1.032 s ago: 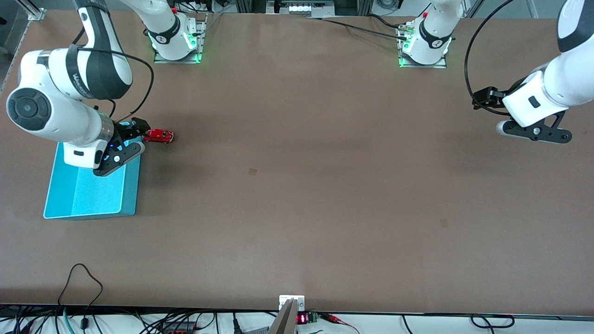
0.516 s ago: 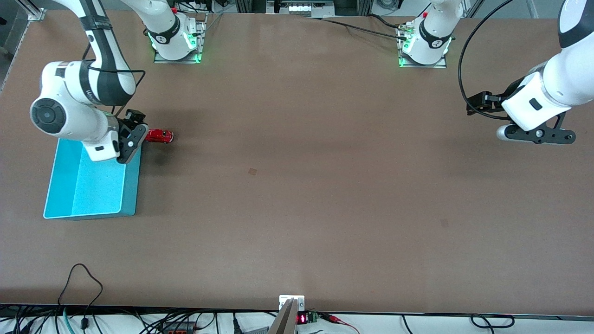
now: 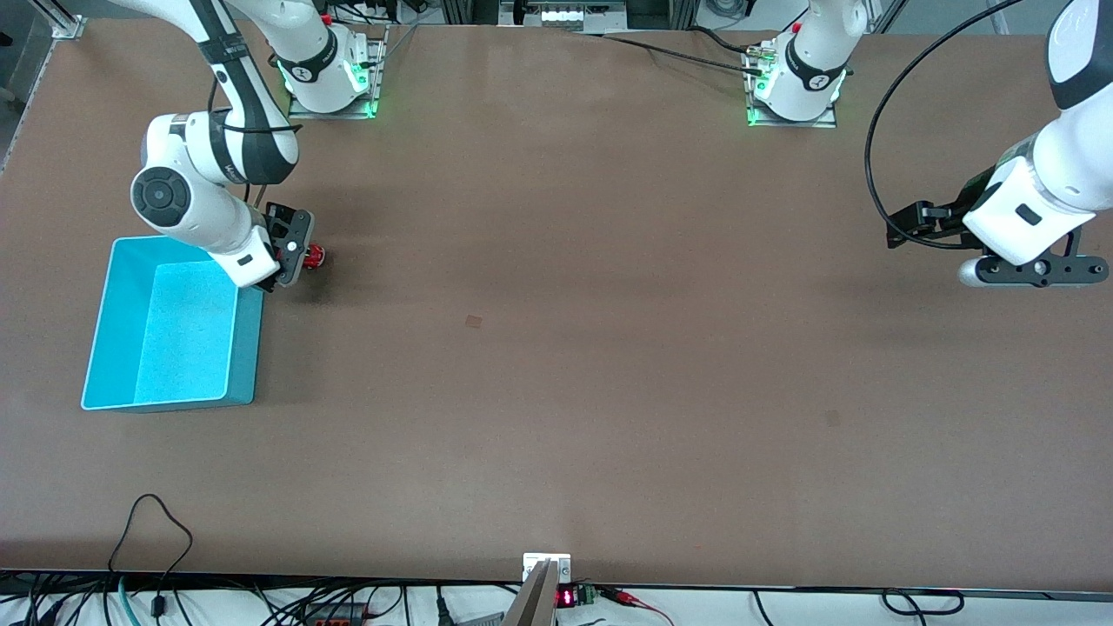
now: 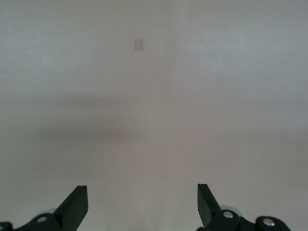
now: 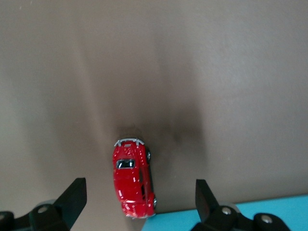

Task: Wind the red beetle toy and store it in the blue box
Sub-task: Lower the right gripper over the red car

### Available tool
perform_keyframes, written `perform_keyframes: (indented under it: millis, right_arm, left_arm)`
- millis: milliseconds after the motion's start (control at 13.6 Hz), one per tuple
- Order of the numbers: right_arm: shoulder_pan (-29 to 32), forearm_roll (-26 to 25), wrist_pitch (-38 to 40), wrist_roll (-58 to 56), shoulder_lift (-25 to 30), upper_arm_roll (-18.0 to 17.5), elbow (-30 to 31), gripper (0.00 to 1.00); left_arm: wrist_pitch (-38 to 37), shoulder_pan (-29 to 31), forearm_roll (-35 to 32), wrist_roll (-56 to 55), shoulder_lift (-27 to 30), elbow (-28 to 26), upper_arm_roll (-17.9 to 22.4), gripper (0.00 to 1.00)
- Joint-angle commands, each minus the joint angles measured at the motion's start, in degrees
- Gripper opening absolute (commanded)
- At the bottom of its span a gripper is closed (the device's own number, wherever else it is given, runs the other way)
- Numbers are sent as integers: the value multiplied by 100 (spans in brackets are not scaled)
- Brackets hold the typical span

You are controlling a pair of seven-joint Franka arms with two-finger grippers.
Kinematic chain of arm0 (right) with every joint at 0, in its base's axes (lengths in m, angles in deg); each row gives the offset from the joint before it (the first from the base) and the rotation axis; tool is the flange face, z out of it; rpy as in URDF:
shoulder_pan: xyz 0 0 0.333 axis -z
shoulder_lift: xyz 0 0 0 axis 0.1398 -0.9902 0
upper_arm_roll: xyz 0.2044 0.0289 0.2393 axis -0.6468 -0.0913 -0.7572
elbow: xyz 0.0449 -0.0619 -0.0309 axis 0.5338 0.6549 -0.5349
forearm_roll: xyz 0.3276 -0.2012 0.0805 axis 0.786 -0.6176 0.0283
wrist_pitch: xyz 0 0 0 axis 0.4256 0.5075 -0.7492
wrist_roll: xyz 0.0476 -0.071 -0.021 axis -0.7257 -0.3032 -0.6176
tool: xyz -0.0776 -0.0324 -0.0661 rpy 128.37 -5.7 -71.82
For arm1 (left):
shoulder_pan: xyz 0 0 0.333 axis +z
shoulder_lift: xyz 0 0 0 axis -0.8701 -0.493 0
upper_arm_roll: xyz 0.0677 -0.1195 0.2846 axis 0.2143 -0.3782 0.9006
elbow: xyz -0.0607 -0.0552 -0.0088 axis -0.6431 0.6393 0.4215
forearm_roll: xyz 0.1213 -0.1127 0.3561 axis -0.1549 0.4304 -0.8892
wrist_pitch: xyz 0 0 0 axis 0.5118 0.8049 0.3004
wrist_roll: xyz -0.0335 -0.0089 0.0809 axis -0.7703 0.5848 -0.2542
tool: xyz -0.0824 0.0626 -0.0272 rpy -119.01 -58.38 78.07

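Since half a second ago, right gripper [image 3: 296, 254] has swung off the blue box [image 3: 245, 365] to hang over the red beetle toy [image 5: 133, 182], fingers wide, empty. Toy sits on counter [image 3: 556, 348] just beside the box (unwound, ungrasped); pickup looks next. Left gripper [image 4: 142, 204] waits, fingers spread.
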Motion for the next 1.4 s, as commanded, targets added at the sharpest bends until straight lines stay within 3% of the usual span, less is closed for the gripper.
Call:
perform_keyframes:
  millis: [0,147,516,1327]
  right_arm:
    - [208,-84,-305,-685,-17,-44,163,100]
    - [278,-76,-393,-958,-62,-44,267,100]
    - [402,-76,-1025,-1170,-88,-44,821,100]
    - [525,-76,-1738,-1654,-272,-44,1138,100]
  left_arm:
    - [652,-566,272,51,572,-843,959,100]
    - [653,-890,255,69,668,-852,1268,100]
    - [355,-936,167,191,652,-721,1198,100]
    - [179,-953,167,289,564,-527,1198,100]
